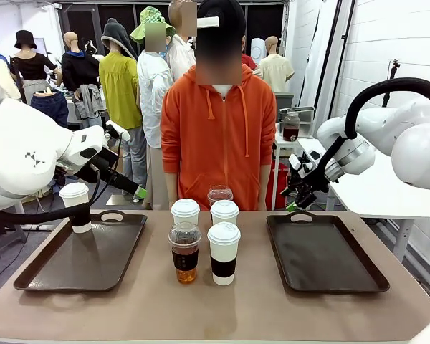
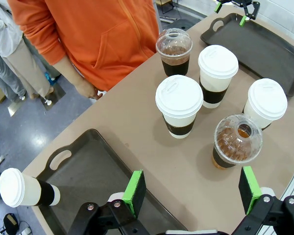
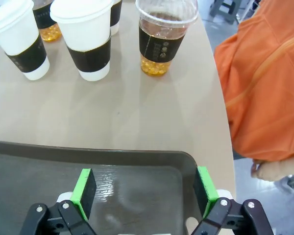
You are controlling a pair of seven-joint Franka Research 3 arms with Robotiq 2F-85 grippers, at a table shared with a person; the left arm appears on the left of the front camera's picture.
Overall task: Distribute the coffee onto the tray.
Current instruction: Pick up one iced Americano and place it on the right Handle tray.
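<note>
Several coffee cups stand grouped at the table's middle: white lidded cups and clear dome-lidded cups of brown drink. Another white cup stands on the far left corner of the left tray. The right tray holds nothing. My left gripper hangs open above the left tray's far right corner; its wrist view shows it between the tray and the cups. My right gripper hovers open over the right tray's far left corner.
A person in an orange hoodie stands at the far edge behind the cups, one hand down below the table edge. A white side table lies under the right arm.
</note>
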